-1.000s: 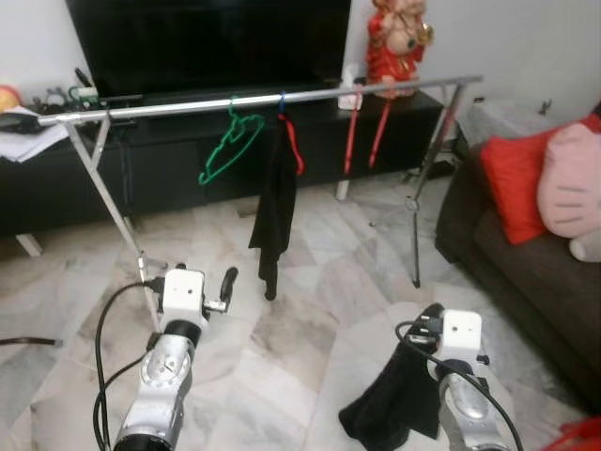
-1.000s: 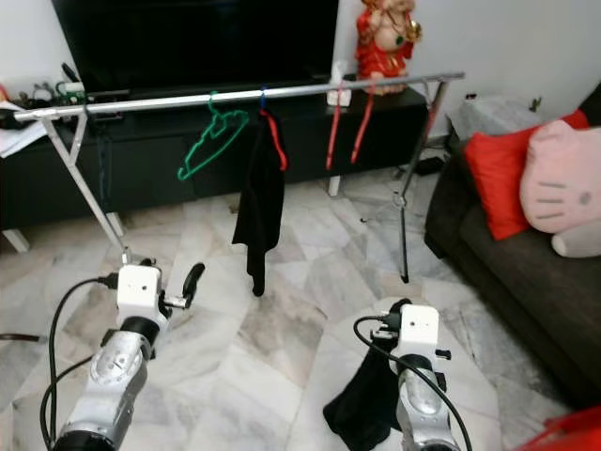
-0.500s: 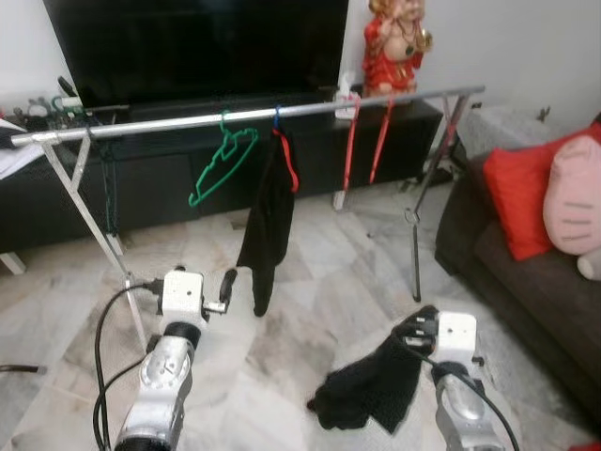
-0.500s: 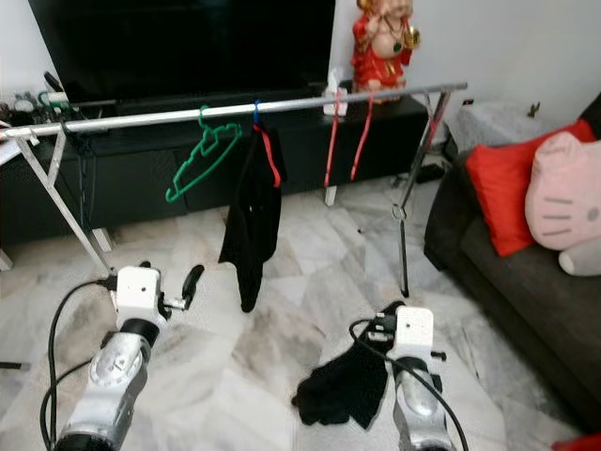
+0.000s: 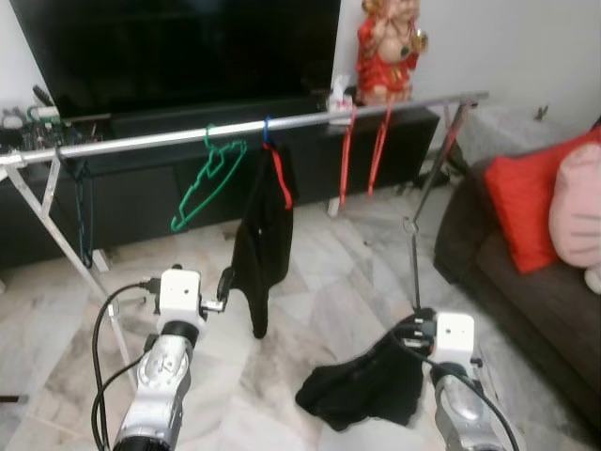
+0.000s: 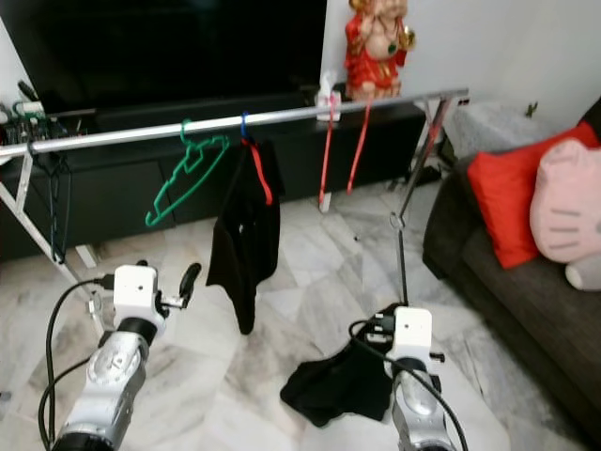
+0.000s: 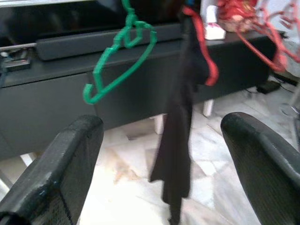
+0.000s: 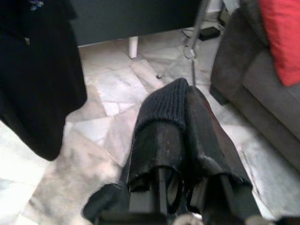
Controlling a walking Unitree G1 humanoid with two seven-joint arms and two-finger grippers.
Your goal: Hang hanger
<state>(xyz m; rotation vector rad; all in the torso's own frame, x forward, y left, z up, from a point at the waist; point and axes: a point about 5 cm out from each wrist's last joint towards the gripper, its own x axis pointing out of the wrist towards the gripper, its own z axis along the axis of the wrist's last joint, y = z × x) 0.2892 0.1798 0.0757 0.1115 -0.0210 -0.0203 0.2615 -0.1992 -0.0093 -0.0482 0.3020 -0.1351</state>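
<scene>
A silver clothes rail [image 5: 141,141] runs across the room ahead of me. On it hang a bare green hanger [image 5: 202,188], a red hanger carrying a black garment [image 5: 261,235], and two bare red hangers [image 5: 362,150]. My left gripper [image 7: 161,126] is open with nothing in it, pointing at the green hanger and the hung garment. My right gripper [image 5: 413,329] is low on the right, shut on a second black garment [image 5: 362,390] that droops toward the floor. In the right wrist view the cloth [image 8: 173,108] covers only the tip of the left finger.
Behind the rail stand a black TV cabinet [image 5: 141,183] and a red statue [image 5: 385,47]. A dark sofa [image 5: 498,254] with a red cushion [image 5: 526,197] and a pink plush [image 5: 577,202] is on the right. The rail's right leg [image 5: 413,244] stands near my right arm.
The view has shifted and the rail looks nearer. The black garment in my right gripper has swung out to the left and hangs wider. My left gripper stays open.
</scene>
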